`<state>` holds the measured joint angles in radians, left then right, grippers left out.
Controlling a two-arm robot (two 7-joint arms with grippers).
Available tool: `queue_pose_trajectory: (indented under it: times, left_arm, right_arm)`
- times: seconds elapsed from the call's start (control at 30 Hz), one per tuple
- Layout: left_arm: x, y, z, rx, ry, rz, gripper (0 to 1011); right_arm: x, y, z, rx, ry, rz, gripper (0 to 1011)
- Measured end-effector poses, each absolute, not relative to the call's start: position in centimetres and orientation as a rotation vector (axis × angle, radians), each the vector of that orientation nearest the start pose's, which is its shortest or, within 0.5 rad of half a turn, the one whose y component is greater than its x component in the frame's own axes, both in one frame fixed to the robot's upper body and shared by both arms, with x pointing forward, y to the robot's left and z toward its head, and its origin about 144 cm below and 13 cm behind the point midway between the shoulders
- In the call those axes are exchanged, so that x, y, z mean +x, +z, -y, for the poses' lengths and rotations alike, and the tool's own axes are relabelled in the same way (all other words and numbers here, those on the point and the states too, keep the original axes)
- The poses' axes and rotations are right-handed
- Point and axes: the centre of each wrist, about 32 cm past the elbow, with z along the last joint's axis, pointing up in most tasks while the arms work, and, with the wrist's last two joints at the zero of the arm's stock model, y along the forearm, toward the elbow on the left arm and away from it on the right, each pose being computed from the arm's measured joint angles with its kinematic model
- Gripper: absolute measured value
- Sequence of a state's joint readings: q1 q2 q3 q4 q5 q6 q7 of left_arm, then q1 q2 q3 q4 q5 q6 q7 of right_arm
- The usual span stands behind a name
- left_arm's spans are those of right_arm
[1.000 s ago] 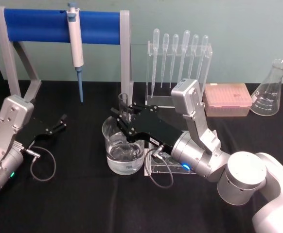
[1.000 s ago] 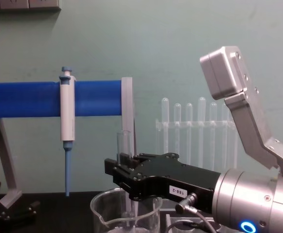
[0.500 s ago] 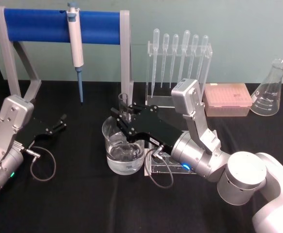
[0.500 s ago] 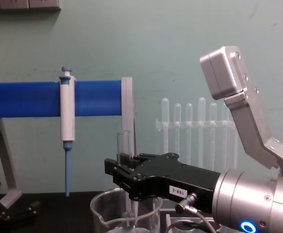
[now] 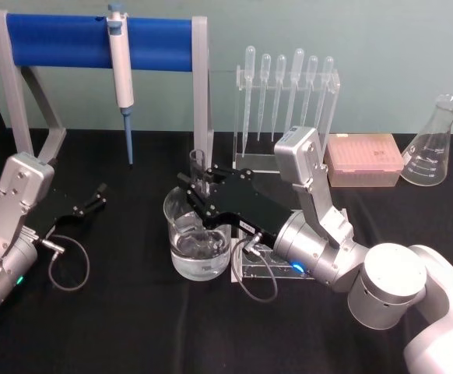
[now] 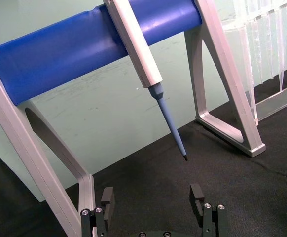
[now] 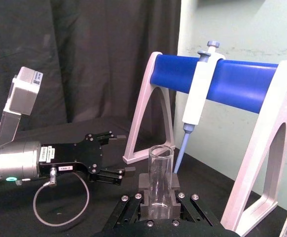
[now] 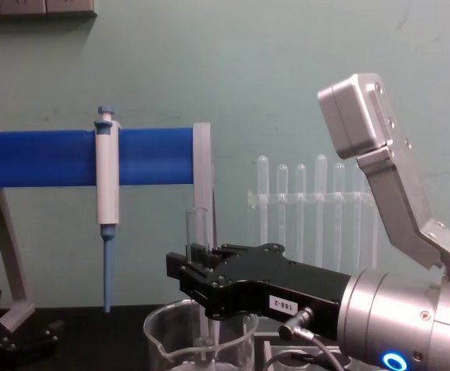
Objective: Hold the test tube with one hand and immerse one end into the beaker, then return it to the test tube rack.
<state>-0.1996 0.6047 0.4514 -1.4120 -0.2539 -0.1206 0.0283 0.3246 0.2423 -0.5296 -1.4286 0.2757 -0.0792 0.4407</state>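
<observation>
- Between the fingers of the right gripper (image 5: 198,189), pinched about mid-length: test tube (image 5: 198,165), upright, open rim above the fingers, round end below them inside the beaker (image 5: 199,261). Fingers closed tight on the glass, with nothing else in them.
- Straight beneath the gripper: water in the beaker's lower part. Cannot tell whether the round end is wet yet. Too early a lift would probably mean a dip without a proper immersion.
- At the fingers themselves: smooth glass in a narrow pinch. With a looser grip, likely to slide down and knock the beaker's bottom; with a harder squeeze, liable to crack.
- Close around the tube below the fingers: beaker wall and rim. A sideways pull before a straight lift could catch the round end on the rim, then drag or tip the beaker and spill water.
- Back under the gripper's wrist: clear rack (image 5: 261,269), just beside the beaker, with a cable (image 5: 254,292) looping over it. Hard to see the holes, so a slightly tilted tube could well strike the top plate instead of a hole.
- Beyond the fingertips: grey leg of the stand (image 5: 201,93). Possible bump on an overshoot.
- Well off to the gripper's left: left gripper (image 5: 98,195), fingers apart, empty, low over the table (image 5: 133,327).
</observation>
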Motion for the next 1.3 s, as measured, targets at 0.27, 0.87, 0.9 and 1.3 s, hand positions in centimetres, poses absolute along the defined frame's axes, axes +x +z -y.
queue_pose_trajectory:
  times: [0.27,0.87,0.9,1.3]
  left_arm:
    - [48.86,113.98,-30.97,0.304,1.248,0.285,1000]
    - [48.86,113.98,-30.97,0.304,1.248,0.285,1000]
    - [48.86,113.98,-30.97,0.304,1.248,0.285,1000]
    - [48.86,113.98,-30.97,0.304,1.248,0.285,1000]
  right_arm:
    - [51.5,117.73,15.08,0.015,-0.658,0.142,227]
    - [51.5,117.73,15.08,0.015,-0.658,0.142,226]
    - [51.5,117.73,15.08,0.015,-0.658,0.142,227]
    - [51.5,117.73,15.08,0.015,-0.658,0.142,227]
